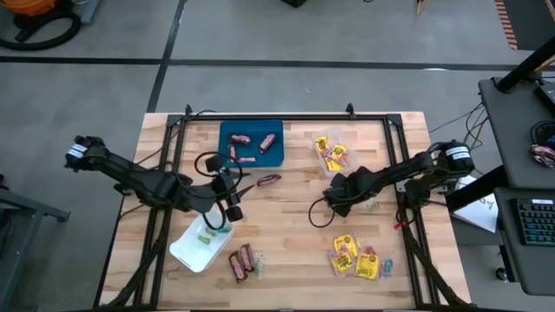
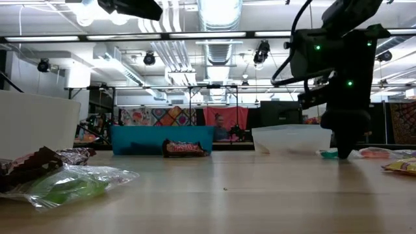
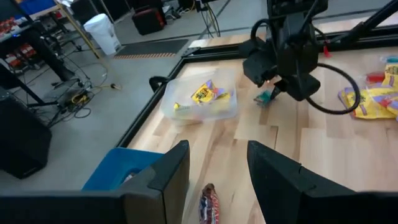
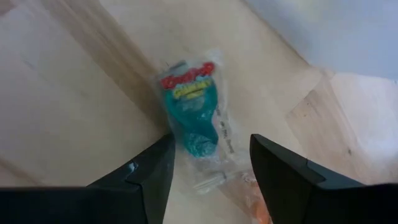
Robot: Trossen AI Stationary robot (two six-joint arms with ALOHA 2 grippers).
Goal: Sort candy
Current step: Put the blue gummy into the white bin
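**Three trays part filled, both jaws open over loose candy**

At the near edge of the table (image 1: 286,225) lie two loose heaps: a few brown-red mini bars (image 1: 241,263) with a pastel sweet beside them, and to the right a pile of yellow packets (image 1: 355,257) with a couple of pastel sweets at its edge.

Just beyond the bars, the white tray (image 1: 182,251) sits at an angle and holds a few green sweets (image 1: 206,236).

Mid-table, the left gripper (image 1: 232,204) hangs beside the white tray, its jaws released and holding nothing. A lone mini bar (image 3: 209,204) lies on the wood just ahead of it.

The right gripper (image 4: 211,146) is down at the table surface. Its jaws are spread to either side of a teal sweet (image 4: 193,118) in a clear wrapper, which lies flat on the wood and is not clamped.

At the far side, the blue tray (image 1: 276,130) holds several mini bars (image 1: 247,147). To its right, the clear tray (image 3: 205,113) holds a handful of yellow packets (image 1: 332,154).
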